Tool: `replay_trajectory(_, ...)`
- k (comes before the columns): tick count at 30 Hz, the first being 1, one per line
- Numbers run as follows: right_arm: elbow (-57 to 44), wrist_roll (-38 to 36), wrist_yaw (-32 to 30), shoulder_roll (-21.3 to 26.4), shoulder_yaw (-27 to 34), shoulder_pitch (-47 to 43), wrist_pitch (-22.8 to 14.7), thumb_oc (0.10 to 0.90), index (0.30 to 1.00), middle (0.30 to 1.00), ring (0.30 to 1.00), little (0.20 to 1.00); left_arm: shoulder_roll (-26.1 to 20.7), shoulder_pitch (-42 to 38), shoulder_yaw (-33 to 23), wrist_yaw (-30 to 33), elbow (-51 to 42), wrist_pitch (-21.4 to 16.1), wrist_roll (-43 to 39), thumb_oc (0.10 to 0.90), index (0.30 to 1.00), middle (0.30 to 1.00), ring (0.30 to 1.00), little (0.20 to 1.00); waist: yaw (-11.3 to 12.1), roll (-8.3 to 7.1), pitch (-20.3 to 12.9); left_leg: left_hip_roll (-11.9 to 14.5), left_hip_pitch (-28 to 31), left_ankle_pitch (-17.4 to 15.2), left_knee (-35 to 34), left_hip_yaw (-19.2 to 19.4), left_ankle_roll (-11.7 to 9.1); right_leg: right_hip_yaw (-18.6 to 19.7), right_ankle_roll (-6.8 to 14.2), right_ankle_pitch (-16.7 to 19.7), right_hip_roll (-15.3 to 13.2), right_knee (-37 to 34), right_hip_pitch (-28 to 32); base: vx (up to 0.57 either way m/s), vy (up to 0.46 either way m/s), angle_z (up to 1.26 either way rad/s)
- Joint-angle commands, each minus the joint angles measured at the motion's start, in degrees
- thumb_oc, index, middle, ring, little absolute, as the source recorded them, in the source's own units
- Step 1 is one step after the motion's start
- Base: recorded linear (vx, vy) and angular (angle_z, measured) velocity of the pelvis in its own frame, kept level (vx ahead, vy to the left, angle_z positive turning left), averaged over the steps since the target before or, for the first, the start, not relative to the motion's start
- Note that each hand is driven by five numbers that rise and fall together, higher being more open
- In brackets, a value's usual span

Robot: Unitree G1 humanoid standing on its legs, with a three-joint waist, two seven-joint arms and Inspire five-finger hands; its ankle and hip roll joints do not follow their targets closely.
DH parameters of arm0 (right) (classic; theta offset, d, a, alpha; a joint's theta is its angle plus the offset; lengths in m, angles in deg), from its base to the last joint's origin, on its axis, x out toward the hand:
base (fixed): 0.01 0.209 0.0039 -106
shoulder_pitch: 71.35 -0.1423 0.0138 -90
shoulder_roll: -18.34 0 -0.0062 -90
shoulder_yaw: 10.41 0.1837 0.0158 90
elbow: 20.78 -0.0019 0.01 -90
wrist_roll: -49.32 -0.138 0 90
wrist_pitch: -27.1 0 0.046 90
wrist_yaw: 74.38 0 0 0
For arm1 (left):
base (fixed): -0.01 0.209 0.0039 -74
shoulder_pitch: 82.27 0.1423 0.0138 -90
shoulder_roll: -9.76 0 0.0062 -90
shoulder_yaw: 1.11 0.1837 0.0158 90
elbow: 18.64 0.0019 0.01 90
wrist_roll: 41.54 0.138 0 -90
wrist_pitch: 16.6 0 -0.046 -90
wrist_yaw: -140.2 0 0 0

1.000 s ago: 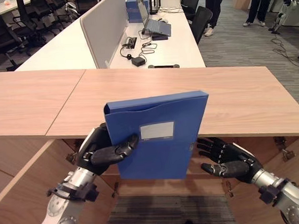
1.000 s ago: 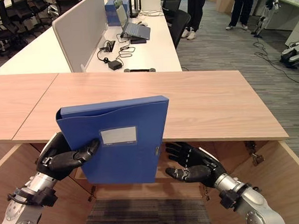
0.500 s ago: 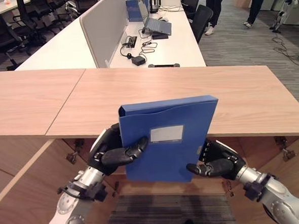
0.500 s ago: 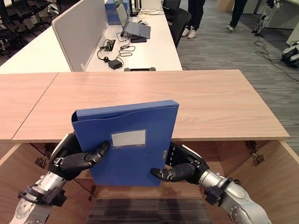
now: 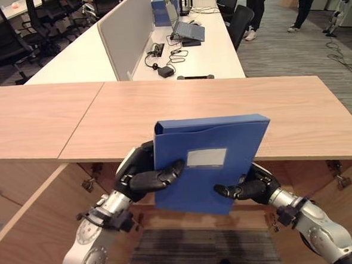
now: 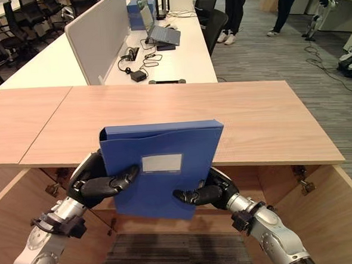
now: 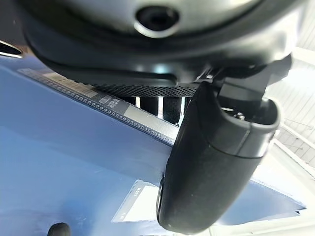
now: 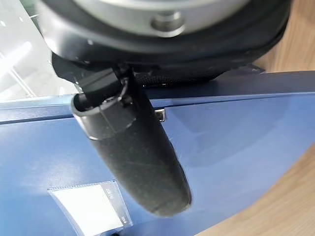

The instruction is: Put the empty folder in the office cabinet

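The blue folder [image 5: 211, 164] stands nearly upright in the air, held in the left hand, its labelled face toward the camera and its top edge well above the front edge of the wooden top [image 5: 294, 113]. The left hand [image 5: 144, 173] grips the folder's left edge, thumb laid across the front face to the left of the label [image 5: 207, 158] and fingers wrapped behind. The right hand [image 5: 246, 186] is still open around the folder's lower right edge, thumb over the front face, fingers behind it. In the left wrist view the thumb [image 7: 211, 167] lies flat on the blue face; in the right wrist view the thumb [image 8: 135, 152] is to the right of the label.

Below both hands is the open cabinet [image 5: 32, 224], its wooden side walls slanting outward on either side of the arms. Beyond the hands, past the wooden top, a white desk [image 5: 201, 52] carries a grey divider [image 5: 122, 27], a laptop [image 5: 184, 24] and cables. Further right, two people [image 5: 258, 7] stand on grey carpet.
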Motion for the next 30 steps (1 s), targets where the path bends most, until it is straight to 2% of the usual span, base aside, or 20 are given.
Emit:
replay_trajectory(1, -5.99, -3.18, 3.44, -5.93, -4.08, -13.46, -6.59, 0.8, 0.9, 0.9, 0.9, 0.9, 3.52, -9.13, 5.02, -2.79, -5.31, -3.53, -3.93, 0.4, 0.3, 0.3, 0.3, 0.3, 0.57, -1.63, -2.24, 2.47, -0.91, 0.26, -0.41, 2.33, -3.5, -0.77, 6.86, -5.45, -4.92, -0.01, 6.49, 0.0, 0.0, 0.04)
replay_trajectory(12, -4.39, -3.48, 2.44, -9.76, -6.04, -16.15, -7.22, 0.8, 0.9, 0.9, 0.9, 0.9, 5.51, -9.95, 6.06, -2.36, -4.51, -3.57, -4.14, 0.4, 0.3, 0.3, 0.3, 0.3, 0.93, -1.54, -2.29, 2.38, -0.66, 0.07, -0.41, 2.29, -3.35, -0.82, 6.75, -5.46, -5.0, -0.01, 6.76, 0.0, 0.0, 0.0)
replay_trajectory(13, -4.28, -3.56, 2.45, -10.04, -6.36, -16.26, -7.15, 0.546, 0.519, 0.519, 0.519, 0.519, 5.73, -9.99, 6.25, -2.33, -4.42, -3.62, -4.1, 0.4, 0.3, 0.3, 0.3, 0.3, 0.97, -1.54, -2.29, 2.35, -0.61, 0.07, -0.41, 2.3, -3.35, -0.84, 6.72, -5.48, -4.98, 0.0, 6.79, 0.0, 0.0, 0.0)
replay_trajectory(14, -4.28, -3.56, 2.45, -10.04, -6.36, -16.26, -7.15, 0.496, 0.444, 0.444, 0.444, 0.444, 5.73, -9.99, 6.25, -2.33, -4.42, -3.62, -4.1, 0.4, 0.3, 0.3, 0.3, 0.3, 0.97, -1.54, -2.28, 2.35, -0.61, 0.07, -0.41, 2.3, -3.35, -0.84, 6.72, -5.48, -4.98, 0.0, 6.79, 0.0, 0.0, 0.0)
replay_trajectory(15, -4.28, -3.52, 2.35, -10.38, -6.27, -16.13, -7.06, 0.4, 0.3, 0.3, 0.3, 0.3, 5.96, -9.93, 6.31, -2.25, -4.35, -3.64, -4.12, 0.4, 0.3, 0.3, 0.3, 0.3, 1.02, -1.49, -2.24, 2.35, -0.56, 0.07, -0.41, 2.27, -3.35, -0.91, 6.7, -5.54, -4.92, 0.03, 6.83, 0.0, 0.0, 0.0)
replay_trajectory(30, -5.38, -3.07, 3.25, -10.79, -6.76, -14.72, -5.81, 0.4, 0.3, 0.3, 0.3, 0.3, 7.17, -9.84, 5.11, -1.57, -3.57, -4.1, -3.93, 0.4, 0.3, 0.3, 0.3, 0.3, 1.13, -1.62, -2.11, 2.38, -0.56, -0.02, -0.41, 2.4, -3.35, -1.09, 6.78, -5.43, -4.96, 0.17, 6.77, 0.0, 0.0, 0.0)
